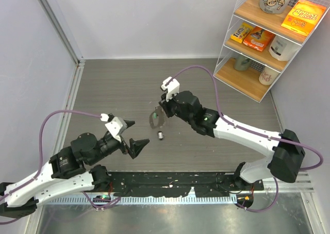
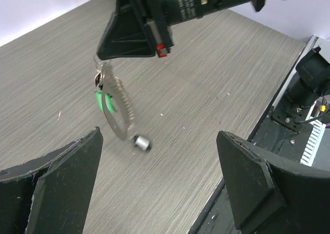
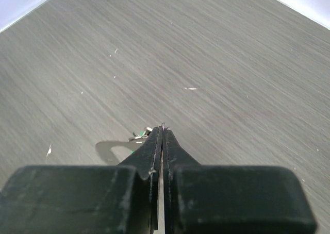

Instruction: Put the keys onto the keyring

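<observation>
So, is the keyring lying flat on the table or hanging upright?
Hanging upright: the keyring dangles from the shut right gripper, pinched at its top.

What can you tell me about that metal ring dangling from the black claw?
The keyring is a thin, silvery-grey metal loop with a small bright green piece near its top. It hangs tilted from the right gripper, which is pinched shut on its upper end. Whether its lower end touches the table is unclear. A small silver item is at that end.
</observation>
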Robot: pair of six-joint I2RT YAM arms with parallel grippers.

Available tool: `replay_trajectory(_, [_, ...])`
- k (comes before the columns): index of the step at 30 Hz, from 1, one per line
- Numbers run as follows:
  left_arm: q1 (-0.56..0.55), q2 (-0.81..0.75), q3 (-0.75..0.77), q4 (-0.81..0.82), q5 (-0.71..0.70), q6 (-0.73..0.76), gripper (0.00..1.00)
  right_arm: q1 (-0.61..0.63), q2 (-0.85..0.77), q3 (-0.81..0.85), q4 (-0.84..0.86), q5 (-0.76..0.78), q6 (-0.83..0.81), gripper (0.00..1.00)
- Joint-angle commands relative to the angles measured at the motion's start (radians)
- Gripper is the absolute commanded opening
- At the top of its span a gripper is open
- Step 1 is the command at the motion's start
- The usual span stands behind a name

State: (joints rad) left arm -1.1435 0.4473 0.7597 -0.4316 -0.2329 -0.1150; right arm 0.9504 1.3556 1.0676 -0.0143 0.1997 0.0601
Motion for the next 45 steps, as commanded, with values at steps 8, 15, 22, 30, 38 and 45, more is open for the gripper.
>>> replay_trajectory(8, [0.001, -0.058, -0.028, 0.007, 0.018, -0.028, 1.0, -0.004, 0.068, -0.306, 0.39, -0.097, 0.098, 0.05])
replay_trajectory(15, [0.001, -0.039, -0.03, 0.024, 0.033, -0.025, 0.99, -0.001, 0.013, -0.431, 0.317, 0.041, 0.139, 0.05])
replay_trajectory(22, [-0.001, 0.014, -0.03, 0.051, 0.02, -0.015, 0.99, 0.001, -0.056, -0.394, 0.154, 0.135, 0.182, 0.55])
replay_trajectory(30, [-0.001, 0.01, -0.037, 0.057, -0.034, -0.008, 1.0, 0.001, -0.216, -0.301, -0.044, 0.187, 0.159, 0.95])
replay_trajectory(38, [-0.001, -0.019, -0.043, 0.053, -0.086, -0.008, 0.99, -0.001, -0.251, -0.167, -0.255, 0.481, 0.271, 0.96])
replay_trajectory(45, [0.001, -0.027, -0.053, 0.074, -0.103, -0.003, 0.99, -0.001, -0.302, -0.133, -0.332, 0.578, 0.213, 0.95])
